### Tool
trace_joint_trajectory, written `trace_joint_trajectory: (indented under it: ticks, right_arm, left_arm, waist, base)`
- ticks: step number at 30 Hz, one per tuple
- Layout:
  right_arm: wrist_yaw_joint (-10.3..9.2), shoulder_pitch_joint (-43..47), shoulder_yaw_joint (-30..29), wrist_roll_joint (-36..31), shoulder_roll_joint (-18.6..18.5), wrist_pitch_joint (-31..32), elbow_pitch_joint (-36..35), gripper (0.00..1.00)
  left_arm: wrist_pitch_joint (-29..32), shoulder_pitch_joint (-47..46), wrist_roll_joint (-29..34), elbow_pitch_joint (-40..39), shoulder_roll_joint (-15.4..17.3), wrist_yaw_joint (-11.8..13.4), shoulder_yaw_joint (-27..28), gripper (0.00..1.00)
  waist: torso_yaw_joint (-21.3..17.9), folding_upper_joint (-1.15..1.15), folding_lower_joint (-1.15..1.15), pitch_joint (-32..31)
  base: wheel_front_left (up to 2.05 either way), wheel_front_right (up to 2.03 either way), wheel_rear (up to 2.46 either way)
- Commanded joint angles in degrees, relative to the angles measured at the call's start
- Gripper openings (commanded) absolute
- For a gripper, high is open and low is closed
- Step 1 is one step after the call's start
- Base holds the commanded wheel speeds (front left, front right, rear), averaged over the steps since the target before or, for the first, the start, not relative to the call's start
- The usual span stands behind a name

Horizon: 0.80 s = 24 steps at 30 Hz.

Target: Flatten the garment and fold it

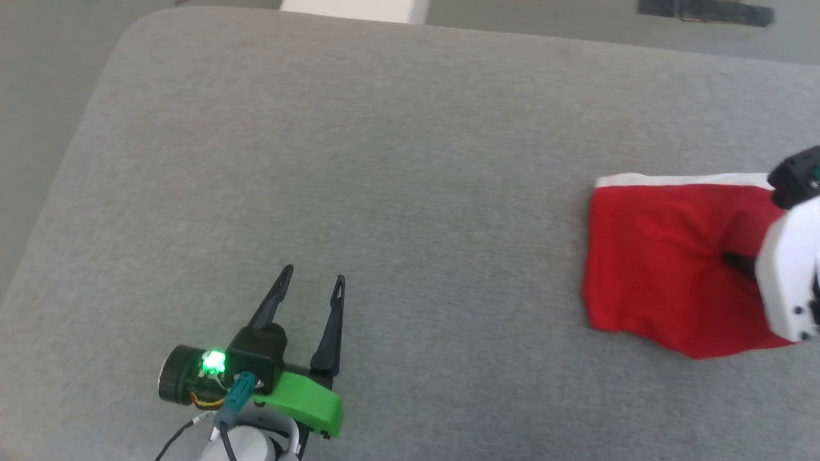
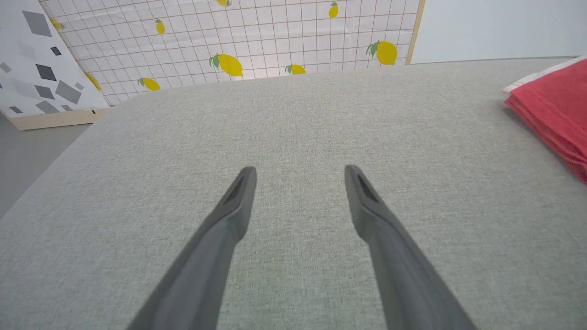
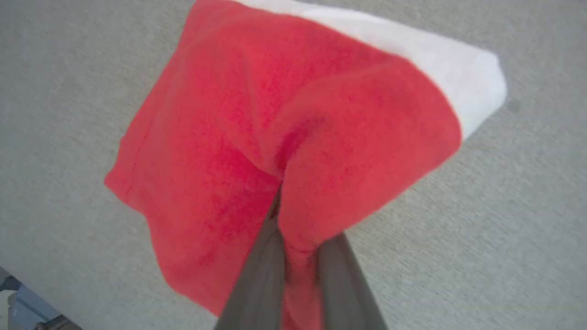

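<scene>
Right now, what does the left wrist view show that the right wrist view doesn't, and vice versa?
Left wrist view: the left gripper open, its two dark fingers spread above the grey fabric-covered table; beyond the table's edge, a lemon-print grid panel and a white board with grey shapes.
Right wrist view: the right gripper shut on a pinched fold of the red soft-fabric shorts, cloth tented up around its fingers, and a wide white band along the far edge.
Both: the red shorts with white trim, on the grey table.

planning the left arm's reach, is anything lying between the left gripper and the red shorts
Nothing visible does. Bare grey surface lies between the open left gripper and the shorts, which the right gripper pinches.
</scene>
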Motion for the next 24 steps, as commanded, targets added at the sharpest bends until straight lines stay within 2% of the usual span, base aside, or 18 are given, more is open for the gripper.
trace_joint_trajectory:
  ticks: [1, 6, 12, 16, 24]
  right_arm:
    - [0.20, 0.4, 1.4, 0.6, -2.7, -1.0, -0.6, 0.00]
    - [0.20, 0.5, 8.4, 0.6, -15.8, -5.5, -1.4, 0.00]
    - [0.20, 0.6, 12.5, -0.9, -26.8, -13.8, 4.2, 0.00]
    - [0.20, 0.3, 11.5, -2.4, -29.5, -20.3, 11.7, 0.00]
    - [0.20, -1.3, 2.6, -7.4, -27.0, -33.1, 30.3, 0.00]
  left_arm:
    - [-0.3, 0.2, 0.1, -0.3, 0.4, -0.2, 0.3, 1.00]
    - [-0.3, -0.3, 0.6, -1.3, 0.7, -0.7, 0.5, 1.00]
    - [-0.3, -1.6, 1.3, -2.5, 1.2, -1.3, 0.7, 1.00]
    - [-0.3, -2.4, 1.8, -3.5, 1.6, -1.5, 0.9, 1.00]
    - [-0.2, -3.3, 2.4, -5.4, 2.4, -1.5, 1.1, 1.00]
  waist:
    - [-3.7, 0.00, 0.00, 0.5]
    - [-6.9, 0.00, 0.00, 2.9]
    - [-8.8, 0.00, 0.00, 6.2]
    - [-9.0, 0.00, 0.00, 8.6]
    - [-8.1, 0.00, 0.00, 12.6]
  base:
    - [0.00, 0.00, 0.00]
    - [0.00, 0.00, 0.00]
    - [0.00, 0.00, 0.00]
    - [0.00, 0.00, 0.00]
    - [0.00, 0.00, 0.00]
